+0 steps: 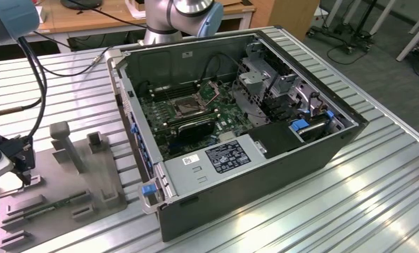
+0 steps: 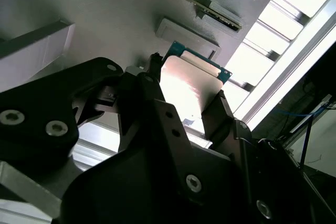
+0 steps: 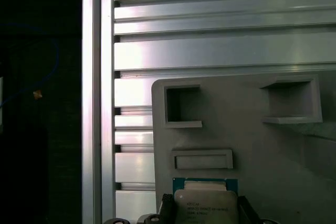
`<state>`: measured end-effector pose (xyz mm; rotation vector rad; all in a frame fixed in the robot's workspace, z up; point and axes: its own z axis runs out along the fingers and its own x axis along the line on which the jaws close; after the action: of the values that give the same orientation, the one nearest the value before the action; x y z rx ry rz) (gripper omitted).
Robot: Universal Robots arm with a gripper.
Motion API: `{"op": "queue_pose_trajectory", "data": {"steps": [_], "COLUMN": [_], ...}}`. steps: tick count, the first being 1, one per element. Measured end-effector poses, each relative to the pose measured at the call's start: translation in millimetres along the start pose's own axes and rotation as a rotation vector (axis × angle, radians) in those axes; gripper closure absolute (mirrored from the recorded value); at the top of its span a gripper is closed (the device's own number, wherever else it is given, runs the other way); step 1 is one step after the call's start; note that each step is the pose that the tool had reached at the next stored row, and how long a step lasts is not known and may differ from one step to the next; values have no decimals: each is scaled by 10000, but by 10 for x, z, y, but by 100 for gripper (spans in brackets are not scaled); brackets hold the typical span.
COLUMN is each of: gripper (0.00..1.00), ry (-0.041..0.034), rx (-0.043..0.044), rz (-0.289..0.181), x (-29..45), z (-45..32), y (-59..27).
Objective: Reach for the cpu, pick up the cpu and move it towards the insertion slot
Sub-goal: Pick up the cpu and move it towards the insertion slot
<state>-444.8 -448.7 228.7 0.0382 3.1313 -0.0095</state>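
Observation:
The cpu (image 2: 191,103) is a flat square chip with a silvery top and a thin green rim. It sits between the two black fingers of my gripper (image 2: 186,83), which press against its opposite edges, just over the grey tray (image 2: 105,19). The first wrist view shows the cpu (image 3: 206,199) with a dark finger (image 3: 167,206) on each side. In the exterior view my gripper (image 1: 13,169) hangs over the tray (image 1: 104,174) at that view's far left. The insertion slot (image 1: 188,108), a silver-framed socket, lies on the green board inside the open computer case (image 1: 265,168).
The grey tray carries upright posts (image 1: 65,145), rectangular recesses (image 3: 182,106) and a long green memory stick (image 1: 51,205). The ribbed metal table (image 1: 350,211) runs under everything. A black cable (image 1: 37,79) loops down to the arm. The arm's base (image 1: 174,18) stands behind the case.

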Motion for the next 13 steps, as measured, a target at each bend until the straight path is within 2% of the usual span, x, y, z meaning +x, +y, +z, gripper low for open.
{"op": "queue_pose_trajectory", "data": {"steps": [13], "gripper": [45], "ry": [1], "rx": [1], "rz": [1], "x": [0], "z": [-40], "y": [0]}}
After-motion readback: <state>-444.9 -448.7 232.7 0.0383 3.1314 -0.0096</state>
